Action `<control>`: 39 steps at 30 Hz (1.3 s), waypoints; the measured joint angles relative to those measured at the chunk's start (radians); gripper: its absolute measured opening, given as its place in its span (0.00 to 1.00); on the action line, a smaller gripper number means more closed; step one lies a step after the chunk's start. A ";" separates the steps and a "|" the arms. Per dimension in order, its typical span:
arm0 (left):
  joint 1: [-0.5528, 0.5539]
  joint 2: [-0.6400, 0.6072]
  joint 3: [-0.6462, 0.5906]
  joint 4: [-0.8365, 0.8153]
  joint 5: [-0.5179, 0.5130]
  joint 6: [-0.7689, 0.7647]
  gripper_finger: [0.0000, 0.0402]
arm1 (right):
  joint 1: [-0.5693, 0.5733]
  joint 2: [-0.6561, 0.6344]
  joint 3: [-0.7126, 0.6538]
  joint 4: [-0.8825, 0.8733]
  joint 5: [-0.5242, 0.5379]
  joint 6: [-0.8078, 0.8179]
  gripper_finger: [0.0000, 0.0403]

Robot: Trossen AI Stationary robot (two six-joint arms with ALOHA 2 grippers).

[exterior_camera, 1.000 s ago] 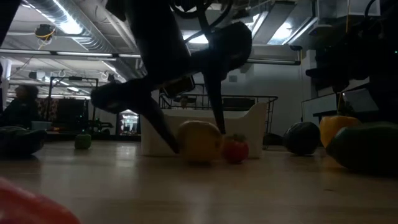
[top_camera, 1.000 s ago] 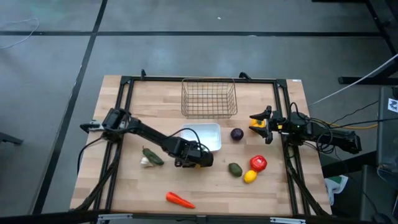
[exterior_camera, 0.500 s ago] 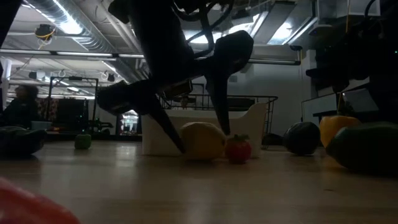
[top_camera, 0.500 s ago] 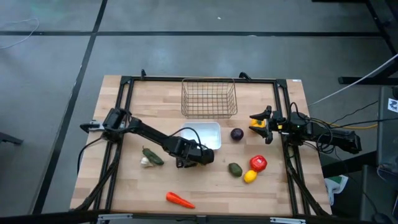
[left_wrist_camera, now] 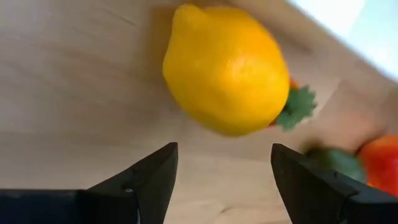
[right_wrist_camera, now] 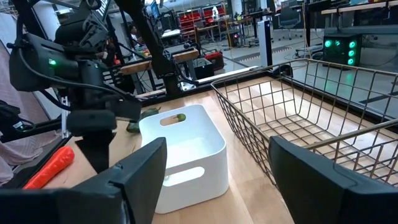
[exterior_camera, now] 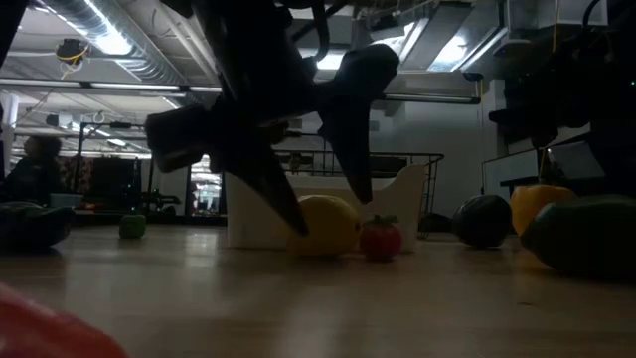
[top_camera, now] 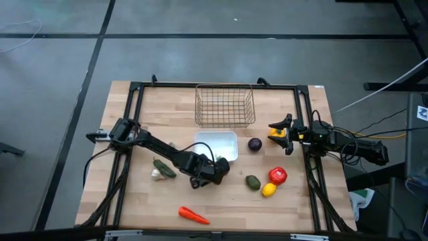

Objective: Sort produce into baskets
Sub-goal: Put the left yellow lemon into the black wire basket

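My left gripper [top_camera: 212,173] is open, low over the table just near of the white tray [top_camera: 221,142]. A yellow lemon [left_wrist_camera: 227,68] lies on the wood ahead of its fingertips, with a small red tomato [exterior_camera: 381,240] with a green stalk touching its far side. The fingers stand clear of the lemon in the left wrist view. My right gripper [top_camera: 281,131] is open and empty at the table's right edge. The wire basket [top_camera: 225,105] stands at the far middle. A purple ball [top_camera: 255,144], an avocado [top_camera: 252,181], a red bell pepper [top_camera: 277,175] and a second lemon [top_camera: 269,190] lie at the right.
A green pepper [top_camera: 164,167] and white garlic [top_camera: 156,175] lie left of my left gripper. A carrot [top_camera: 192,214] lies near the front edge. A small green piece [right_wrist_camera: 180,117] shows beyond the tray. Bare wood lies at the front left.
My left gripper has drawn a little toward the table's near edge and tipped, staying open. More of the white tray now shows in the high view. The lemon and the small red tomato have shifted slightly along the table.
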 joint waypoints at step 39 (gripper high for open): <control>-0.036 -0.031 0.000 -0.367 -0.069 -0.052 0.63 | 0.000 0.000 0.000 0.000 0.000 0.000 0.70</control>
